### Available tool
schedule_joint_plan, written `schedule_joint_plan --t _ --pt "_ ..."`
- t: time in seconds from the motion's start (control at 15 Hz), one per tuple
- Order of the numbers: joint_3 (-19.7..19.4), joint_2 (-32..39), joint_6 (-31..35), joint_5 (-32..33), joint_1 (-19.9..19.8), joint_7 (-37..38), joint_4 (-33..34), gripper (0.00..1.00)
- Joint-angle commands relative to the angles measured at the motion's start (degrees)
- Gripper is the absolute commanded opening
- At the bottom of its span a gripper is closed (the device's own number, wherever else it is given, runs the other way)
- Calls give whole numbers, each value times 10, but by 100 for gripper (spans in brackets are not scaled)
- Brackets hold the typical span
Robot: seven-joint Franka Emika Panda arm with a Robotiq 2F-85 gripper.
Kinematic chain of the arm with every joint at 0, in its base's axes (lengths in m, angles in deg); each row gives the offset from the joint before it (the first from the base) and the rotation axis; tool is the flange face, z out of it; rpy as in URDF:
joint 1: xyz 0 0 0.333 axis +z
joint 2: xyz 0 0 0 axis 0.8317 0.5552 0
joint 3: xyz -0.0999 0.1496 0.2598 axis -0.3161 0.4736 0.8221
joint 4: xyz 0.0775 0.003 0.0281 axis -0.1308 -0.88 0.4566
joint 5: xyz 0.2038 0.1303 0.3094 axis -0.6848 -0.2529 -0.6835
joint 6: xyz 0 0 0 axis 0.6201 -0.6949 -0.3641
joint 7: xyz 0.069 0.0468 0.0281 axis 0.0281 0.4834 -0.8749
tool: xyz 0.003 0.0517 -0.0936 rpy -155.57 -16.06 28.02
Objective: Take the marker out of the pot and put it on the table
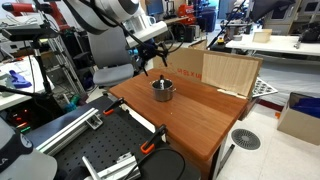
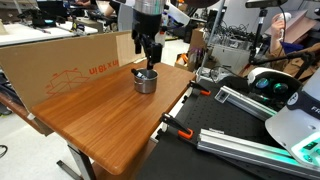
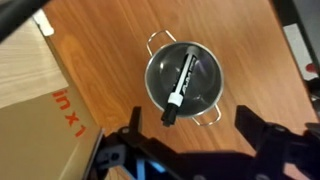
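Observation:
The silver pot (image 3: 184, 78) stands on the reddish-brown table (image 3: 120, 45), and shows in both exterior views (image 1: 163, 90) (image 2: 146, 81). The marker (image 3: 181, 84) lies inside it, black with white markings, one black end sticking over the rim toward me. My gripper (image 3: 188, 128) hangs above the pot, open and empty, its two dark fingers spread on either side of the pot's near edge. In the exterior views the gripper (image 1: 147, 62) (image 2: 148, 57) is a short way above the pot.
A cardboard box (image 3: 35, 110) (image 2: 70, 65) stands at the table's edge beside the pot; it shows as a wall behind the pot. A plywood board (image 1: 228, 72) leans at the far end. Silver rails and black clamps (image 1: 110, 150) lie along one side.

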Motion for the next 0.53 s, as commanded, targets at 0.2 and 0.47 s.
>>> schedule_joint_plan --t 0.2,0.47 --pt "16 46 84 -114 -38 -117 4 100" --pt "52 62 62 -219 -73 -214 21 100"
